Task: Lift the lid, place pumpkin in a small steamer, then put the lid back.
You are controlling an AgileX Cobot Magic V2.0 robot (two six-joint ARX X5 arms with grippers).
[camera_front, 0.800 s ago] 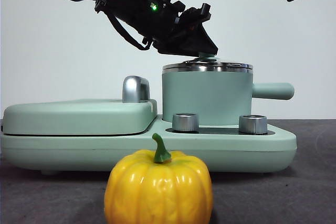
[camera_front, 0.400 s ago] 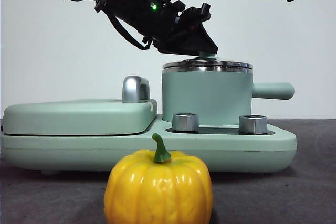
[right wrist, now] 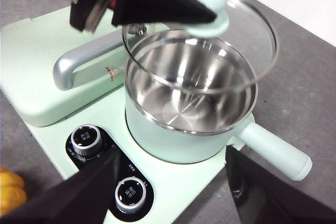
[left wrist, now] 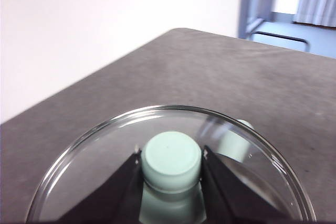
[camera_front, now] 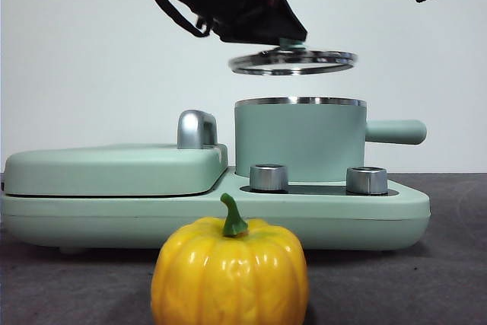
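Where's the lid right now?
The lid hangs in the air just above the open small steamer, clear of its rim, held by its knob in the left gripper.

plain white wall behind a dark grey table.

A dark grey, matte table top with a slightly textured surface carries everything. Directly on it stands a wide mint-green plastic appliance base with rounded corners, lying across the table's middle and resting on a low foot near one end. Nearer the front camera, apart from that base, a glossy yellow-orange ribbed toy pumpkin with a short curved green stem sits upright on the grey surface. In the right wrist view only a sliver of the pumpkin shows beside the base.
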